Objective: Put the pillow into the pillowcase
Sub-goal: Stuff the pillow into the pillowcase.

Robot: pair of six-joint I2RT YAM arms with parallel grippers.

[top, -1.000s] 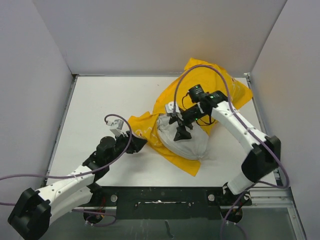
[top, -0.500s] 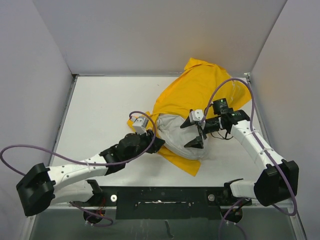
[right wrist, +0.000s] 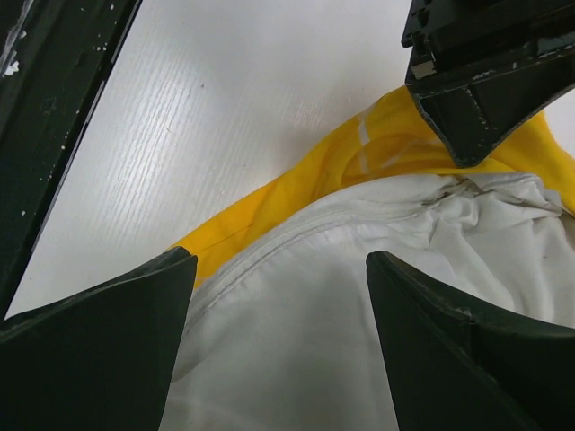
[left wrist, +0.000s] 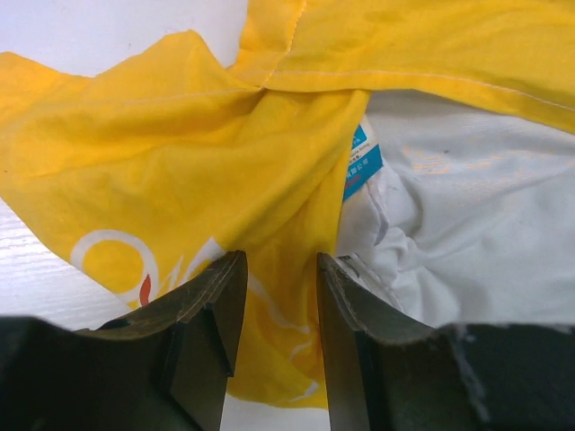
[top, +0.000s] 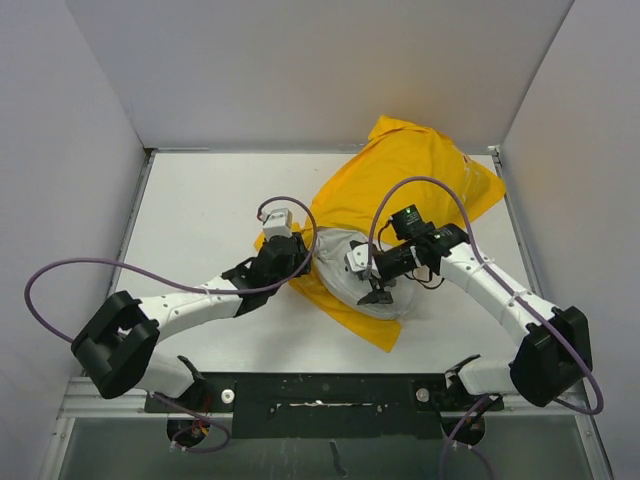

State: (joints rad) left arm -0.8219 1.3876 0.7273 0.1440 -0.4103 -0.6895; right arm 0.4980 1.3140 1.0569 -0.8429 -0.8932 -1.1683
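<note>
Right fingers [right wrist: 90,341] lower, over pillow [right wrist: 314,359]

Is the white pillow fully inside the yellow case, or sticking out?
Partly in: one end of the pillow lies bare on a flap of the pillowcase; yellow cloth covers the rest.

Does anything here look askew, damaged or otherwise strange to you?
Yes. The pillowcase lies crumpled and askew, and its far end is bunched up against the back wall. The pillow is only partly inside: its wrinkled near end sticks out of the opening. I see no tear or stain.
</note>
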